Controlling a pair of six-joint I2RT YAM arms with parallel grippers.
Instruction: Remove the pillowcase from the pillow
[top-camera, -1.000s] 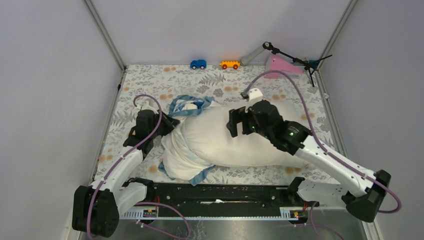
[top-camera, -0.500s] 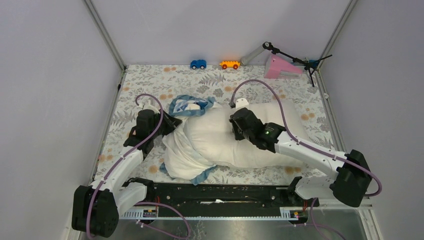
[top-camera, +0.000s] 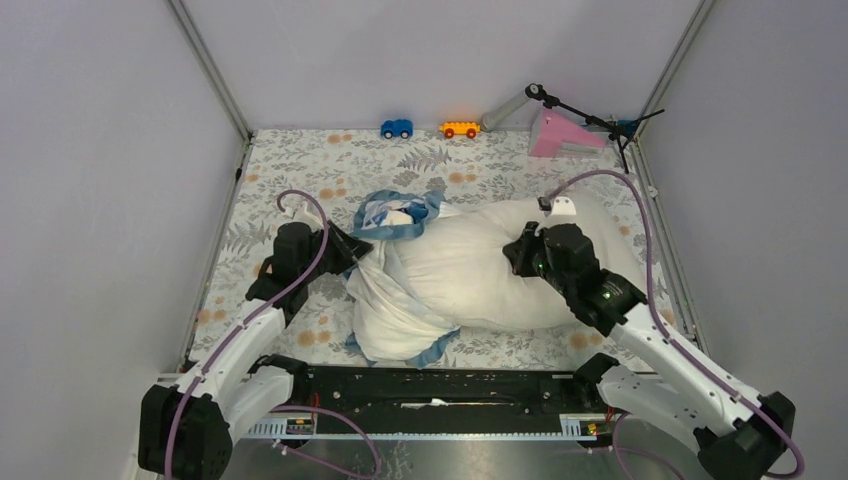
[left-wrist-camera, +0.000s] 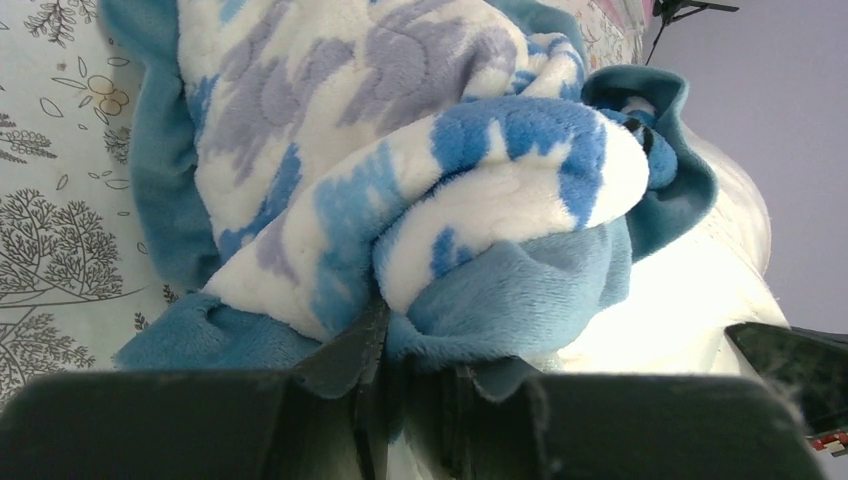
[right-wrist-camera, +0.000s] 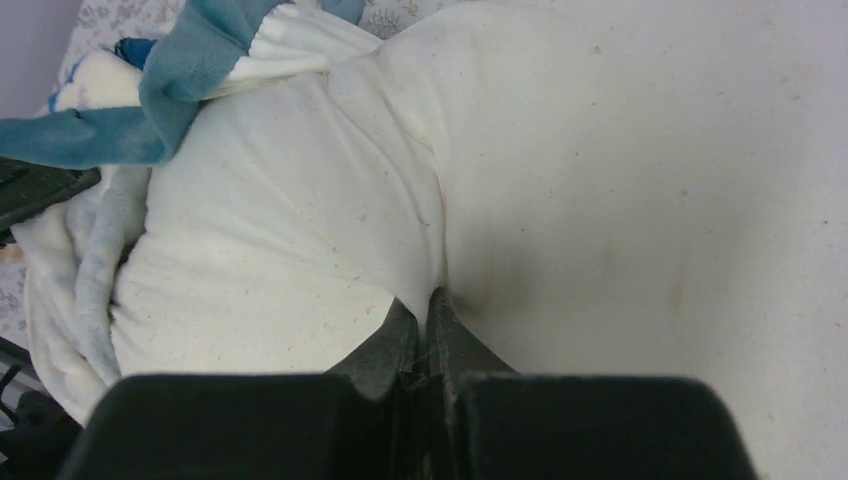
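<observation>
The cream-white pillow (top-camera: 470, 275) lies across the middle of the table. The pillowcase (top-camera: 395, 215), blue-and-white print with blue edging, is bunched round the pillow's left end, its white folds reaching the front edge. My left gripper (top-camera: 352, 250) is shut on the pillowcase; in the left wrist view the plush fabric (left-wrist-camera: 420, 150) fills the frame, pinched at the gripper (left-wrist-camera: 400, 350). My right gripper (top-camera: 520, 255) is shut on a fold of the pillow (right-wrist-camera: 620, 180); in the right wrist view the gripper (right-wrist-camera: 428, 310) nips the cloth, with the pillowcase (right-wrist-camera: 150, 110) at the upper left.
A grey-and-orange floral cloth (top-camera: 300, 170) covers the table. A blue toy car (top-camera: 397, 128), an orange toy car (top-camera: 460, 129) and a pink stand (top-camera: 560, 135) sit at the back edge. Walls close in left, right and behind.
My right gripper went from open to shut on the pillow's fabric and drew back to the right. The pillow and the bunched pillowcase shifted slightly right with it.
</observation>
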